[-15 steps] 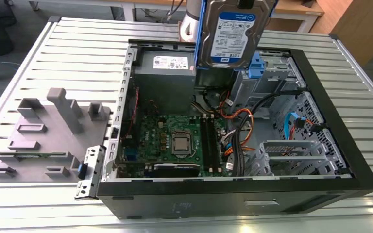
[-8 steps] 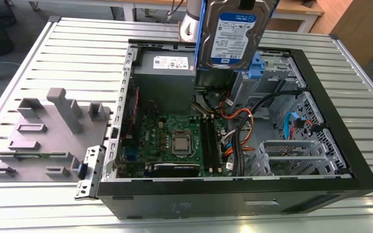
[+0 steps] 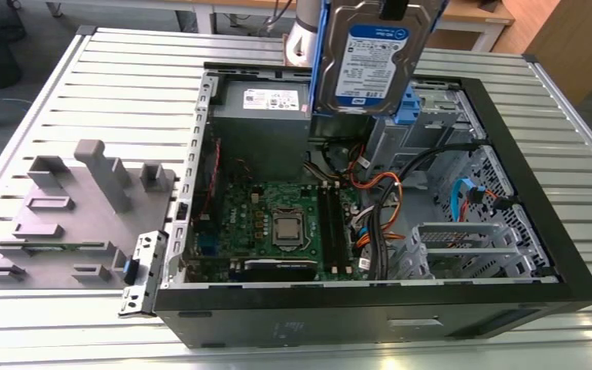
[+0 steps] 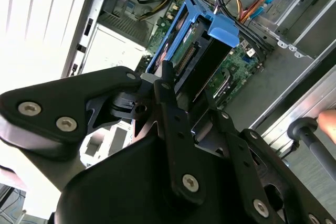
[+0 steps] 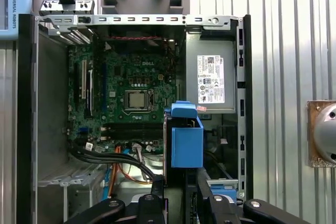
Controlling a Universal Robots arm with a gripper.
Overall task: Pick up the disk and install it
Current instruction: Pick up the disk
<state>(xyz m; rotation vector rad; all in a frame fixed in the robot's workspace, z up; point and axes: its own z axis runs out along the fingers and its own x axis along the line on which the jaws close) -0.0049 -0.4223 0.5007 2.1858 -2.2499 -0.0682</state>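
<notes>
The disk (image 3: 373, 62) hangs upright over the far side of the open computer case (image 3: 543, 231), its white-and-blue label facing the exterior camera and its blue rails down both sides. My gripper (image 4: 186, 90) is shut on it; the black fingers (image 4: 167, 85) clamp the drive's upper end. In the second wrist view the disk (image 4: 202, 59) points down into the case, blue end tab lowest. In the first wrist view the disk (image 5: 186, 140) shows end-on below my gripper (image 5: 176, 182), between the motherboard and the power supply.
The grey power supply (image 3: 260, 104) sits at the case's far corner. A drive cage (image 3: 435, 116) with a blue clip stands by the disk. Orange, black and blue cables (image 3: 399, 193) cross the middle. A grey fixture plate (image 3: 70, 216) lies on the slatted table at the exterior view's left.
</notes>
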